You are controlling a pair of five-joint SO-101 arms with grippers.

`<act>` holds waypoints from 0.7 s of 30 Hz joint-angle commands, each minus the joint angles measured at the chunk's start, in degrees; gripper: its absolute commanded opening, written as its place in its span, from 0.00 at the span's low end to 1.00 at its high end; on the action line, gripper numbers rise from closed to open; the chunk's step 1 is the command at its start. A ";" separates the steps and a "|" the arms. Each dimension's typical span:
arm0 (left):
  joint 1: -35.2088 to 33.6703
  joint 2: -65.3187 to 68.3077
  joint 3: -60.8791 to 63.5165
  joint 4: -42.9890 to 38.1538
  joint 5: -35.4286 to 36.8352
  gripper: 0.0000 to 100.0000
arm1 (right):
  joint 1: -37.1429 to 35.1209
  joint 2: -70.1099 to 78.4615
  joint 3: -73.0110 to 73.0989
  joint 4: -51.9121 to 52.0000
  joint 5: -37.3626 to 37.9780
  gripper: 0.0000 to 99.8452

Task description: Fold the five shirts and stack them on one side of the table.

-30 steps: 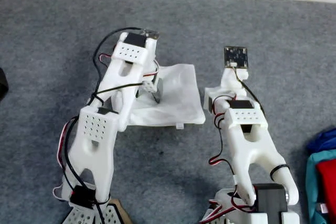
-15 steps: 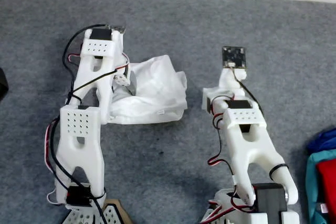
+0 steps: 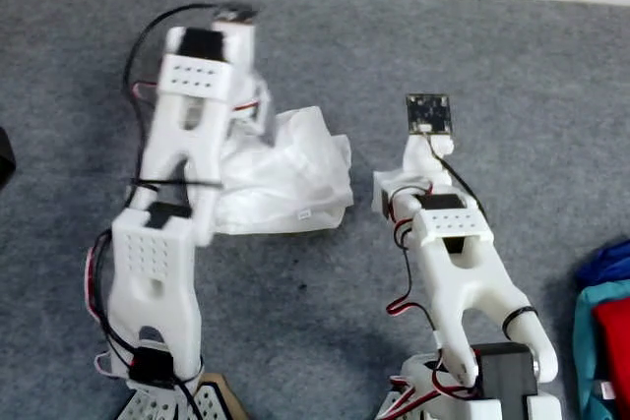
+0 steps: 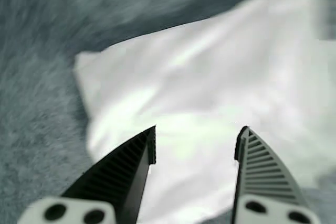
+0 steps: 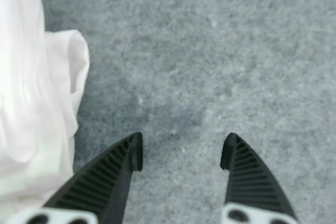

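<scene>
- We see a white shirt (image 3: 285, 179) lying rumpled on the grey bench (image 3: 295, 292), left of centre in the high view, with a small tag at its near edge.
- The left arm (image 3: 182, 154) stretches over the shirt's left side and covers part of it.
- In the left wrist view, the left gripper (image 4: 197, 132) is above the white cloth with its fingers (image 4: 134, 161) apart and nothing between them. We cannot tell whether the tips touch the fabric.
- The right arm (image 3: 453, 243) stands just right of the shirt, apart from it.
- In the right wrist view, the right gripper (image 5: 184, 137) is over bare bench with its fingers (image 5: 247, 177) spread. They hold nothing, and the shirt's edge lies off to one side of them.
- At the right edge of the high view lies a pile of coloured shirts (image 3: 602, 331) in blue, teal and red. It is well apart from the white shirt and cut off by the frame.
</scene>
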 commanded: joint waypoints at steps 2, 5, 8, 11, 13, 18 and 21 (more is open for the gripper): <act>7.52 -4.00 3.47 0.35 0.44 0.25 | -0.66 -0.40 -0.40 -1.01 -0.18 0.24; 6.55 -3.47 5.41 0.09 5.19 0.25 | -1.19 -0.40 -0.92 -0.75 -0.62 0.15; 1.27 -5.49 3.65 0.35 8.53 0.25 | -5.05 -0.40 -3.91 0.57 -0.26 0.02; -5.85 -8.66 3.30 0.44 15.82 0.25 | -7.16 -0.40 -8.84 6.02 -0.62 0.10; -8.48 -9.71 4.62 0.09 19.96 0.25 | -7.60 -0.31 -10.77 5.41 -0.62 0.17; -9.89 -9.80 11.65 -4.40 20.84 0.25 | -9.71 -0.31 -11.03 -1.98 -0.70 0.21; -11.21 -9.80 14.64 -8.18 20.84 0.25 | -13.05 2.07 -11.38 -3.47 -0.35 0.21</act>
